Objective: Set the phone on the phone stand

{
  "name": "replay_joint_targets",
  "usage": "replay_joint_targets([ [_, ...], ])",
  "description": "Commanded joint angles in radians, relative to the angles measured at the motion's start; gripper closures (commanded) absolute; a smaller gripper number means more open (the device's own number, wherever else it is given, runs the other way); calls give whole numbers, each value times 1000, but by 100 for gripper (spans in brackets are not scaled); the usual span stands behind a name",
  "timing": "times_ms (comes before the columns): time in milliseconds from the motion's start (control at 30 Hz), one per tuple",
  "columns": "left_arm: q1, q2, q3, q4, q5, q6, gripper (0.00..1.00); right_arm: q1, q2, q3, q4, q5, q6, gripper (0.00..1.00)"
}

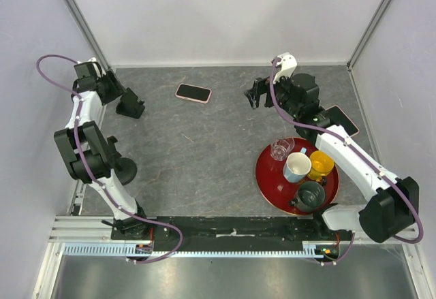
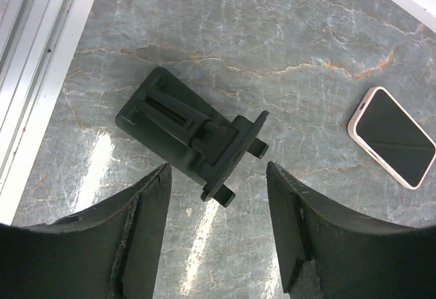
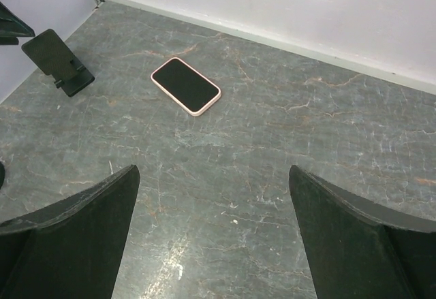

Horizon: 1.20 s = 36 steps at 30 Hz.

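Observation:
The phone (image 1: 193, 92) (image 2: 392, 136) (image 3: 185, 85), black-screened in a pink case, lies flat at the back middle of the table. A black phone stand (image 1: 130, 105) (image 2: 178, 130) (image 3: 56, 60) with a rectangular base and a tilted cradle sits at the back left. My left gripper (image 1: 117, 95) (image 2: 218, 169) hovers right over it, open. The cradle's lower edge shows between the fingertips without touching them. My right gripper (image 1: 253, 98) (image 3: 212, 169) hangs wide open over bare table, to the right of the phone and apart from it.
A second black stand with a round disc base (image 1: 124, 170) stands beside the left arm. Another pink-cased phone (image 1: 344, 120) lies at the right, partly under the right arm. A red tray (image 1: 263, 176) at the front right carries several cups. Walls close three sides.

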Motion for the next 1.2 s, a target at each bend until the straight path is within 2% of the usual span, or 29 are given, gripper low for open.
replay_joint_targets([
  [0, 1, 35, 9, 45, 68, 102, 37, 1, 17, 3, 42, 2, -16, 2],
  [433, -8, 49, 25, 33, 91, 83, 60, 1, 23, 5, 42, 13, -19, 2],
  [533, -17, 41, 19, 32, 91, 80, 69, 1, 21, 5, 40, 16, -21, 2],
  [567, -16, 41, 17, 30, 91, 80, 76, 1, 21, 3, 40, 18, -19, 2],
  [700, -20, 36, 12, 24, 77, 85, 81, 1, 18, 3, 37, 25, -19, 2],
  [733, -20, 33, 8, 24, 75, 88, 84, 1, 18, 3, 36, 28, -22, 2],
  [767, -20, 27, 2, 24, 72, 89, 93, 1, 20, 2, 36, 30, -21, 2],
  [800, -20, 23, -1, 27, 71, 91, 98, 1, 20, 2, 34, 31, -22, 2],
  [1167, -45, -74, -97, 91, 92, 66, 98, 1, 24, 5, 29, 41, -27, 2],
])
